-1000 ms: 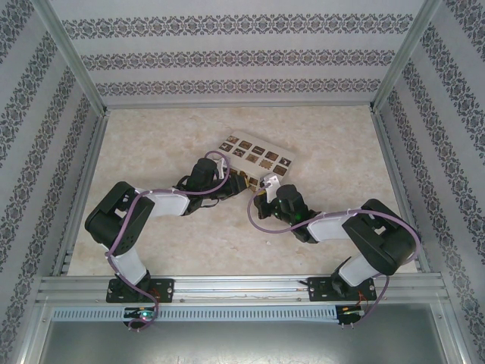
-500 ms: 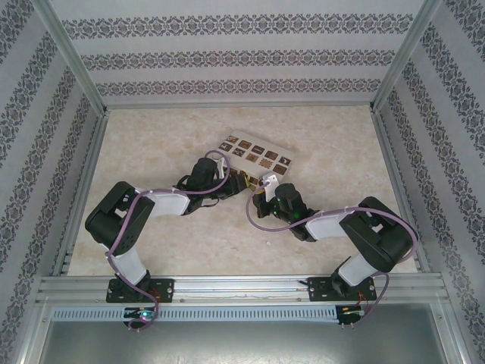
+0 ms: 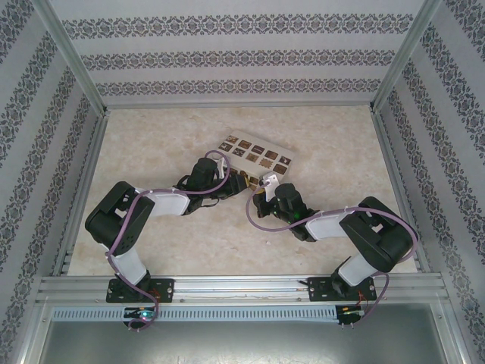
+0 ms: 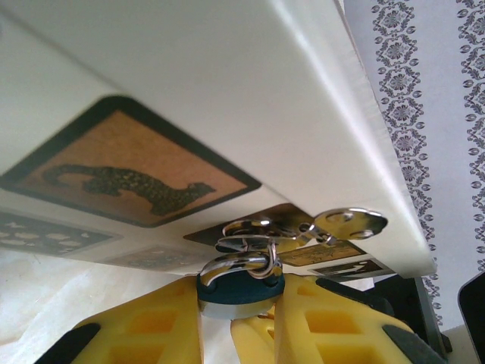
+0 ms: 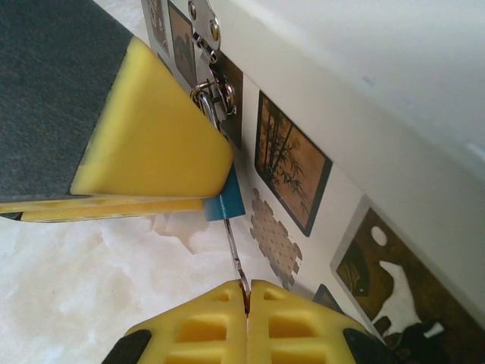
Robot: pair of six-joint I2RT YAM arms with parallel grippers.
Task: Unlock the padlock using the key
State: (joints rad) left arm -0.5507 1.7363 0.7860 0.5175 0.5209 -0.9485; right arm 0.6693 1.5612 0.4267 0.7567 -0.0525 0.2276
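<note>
The padlock (image 4: pixel 241 292) has a teal body, and its silvery shackle (image 4: pixel 239 262) hangs through the metal hasp of the cream box (image 4: pixel 227 98). My left gripper (image 4: pixel 241 305) is shut on the padlock body, a yellow pad on either side. In the right wrist view the key (image 5: pixel 235 254) is a thin metal blade running up into the underside of the padlock (image 5: pixel 226 201). My right gripper (image 5: pixel 247 294) is shut on the key's lower end. In the top view both grippers meet at the box's near edge, the left gripper (image 3: pixel 241 182) beside the right gripper (image 3: pixel 263 191).
The cream box (image 3: pixel 254 158) with dark patterned squares lies mid-table, tilted. Patterned walls and metal frame posts (image 3: pixel 390 83) enclose the beige table (image 3: pixel 333 144). A purple cable (image 3: pixel 254 216) loops off the right wrist.
The right arm has shifted slightly, its wrist edging a little toward the box. The left arm and the padlock have stayed put.
</note>
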